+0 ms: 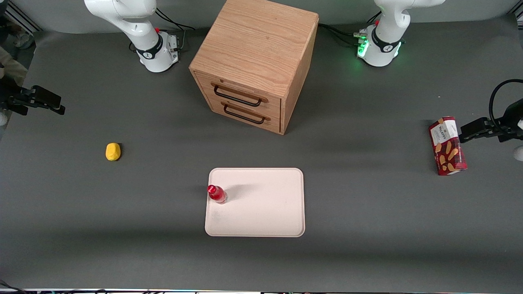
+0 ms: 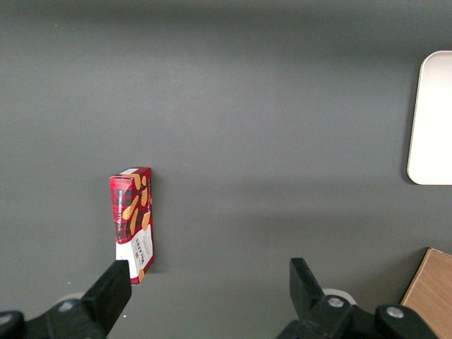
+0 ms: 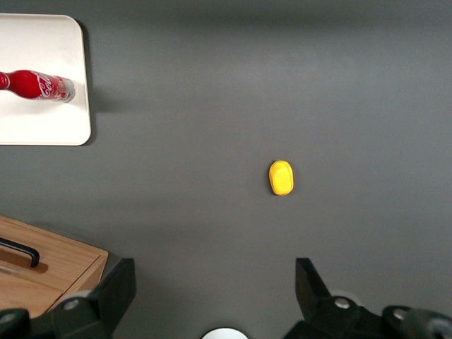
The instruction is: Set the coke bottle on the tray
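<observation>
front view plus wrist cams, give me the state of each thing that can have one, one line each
coke bottle: upright on the tray, capped, near the rim at the working arm's end
tray: flat on the table, holding only the bottle
drawer cabinet: both drawers shut
biscuit box: lying flat, closed, toward the parked arm's end
yellow lump: resting on the table, untouched
gripper: open, empty, above bare table, away from the tray

Grey worktop with four things resting on it.
The tray lies nearer the front camera than the wooden drawer cabinet; a yellow lump lies toward the working arm's end, a red biscuit box toward the parked arm's. The gripper hangs open above the worktop near the yellow lump.
</observation>
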You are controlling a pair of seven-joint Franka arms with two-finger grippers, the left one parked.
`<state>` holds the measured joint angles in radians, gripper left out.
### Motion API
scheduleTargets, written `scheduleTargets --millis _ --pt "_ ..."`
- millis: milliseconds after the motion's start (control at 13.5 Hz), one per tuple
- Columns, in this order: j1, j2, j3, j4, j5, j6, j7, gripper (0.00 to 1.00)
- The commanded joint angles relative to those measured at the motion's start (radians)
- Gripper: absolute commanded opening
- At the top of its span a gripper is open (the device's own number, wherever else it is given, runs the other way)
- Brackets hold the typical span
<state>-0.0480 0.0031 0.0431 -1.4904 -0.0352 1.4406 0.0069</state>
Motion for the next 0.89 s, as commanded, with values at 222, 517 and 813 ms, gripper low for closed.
scheduleTargets --millis 222,517,813 --pt "0.005 -0.060 -0.071 -0.082 0.023 0.080 -0.101 1.00" --pt "0.013 -0.051 -0.083 -0.084 0.020 0.112 -0.100 1.00" --pt "0.011 -0.051 -0.083 -0.085 0.020 0.107 -0.101 1.00"
